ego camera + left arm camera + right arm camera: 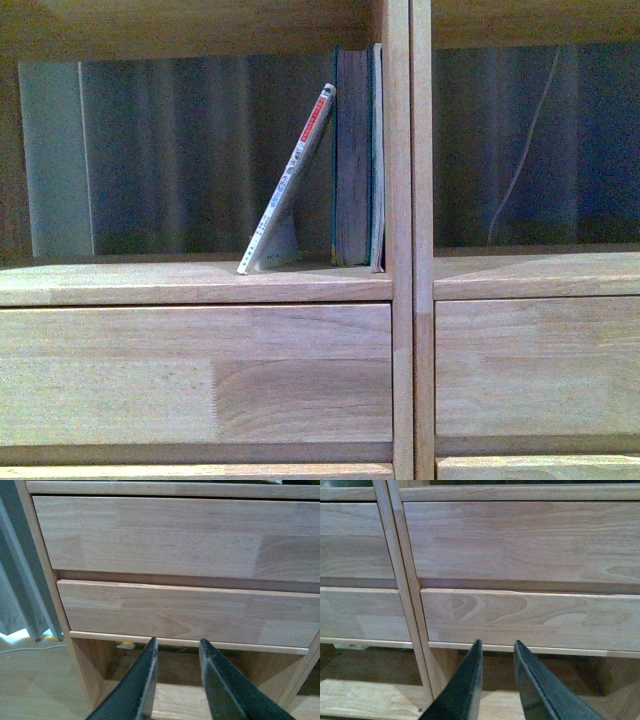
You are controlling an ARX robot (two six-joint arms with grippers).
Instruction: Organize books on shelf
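In the front view the light-wood shelf [200,285] fills the frame. In its left compartment a thin paperback [290,185] with a white spine and red marks leans to the right against upright teal-covered books [355,160] that stand against the centre post. Neither arm shows there. My left gripper [177,647] is open and empty, low in front of the left column's drawer fronts [165,535]. My right gripper [497,650] is open and empty, low in front of the right column's drawer fronts [520,540].
A pale upright panel [55,160] stands at the left end of the book compartment. The centre post [410,240] divides the columns. A thin white cable [525,150] hangs behind the right compartment. Grey curtain and floor [25,670] lie left of the unit.
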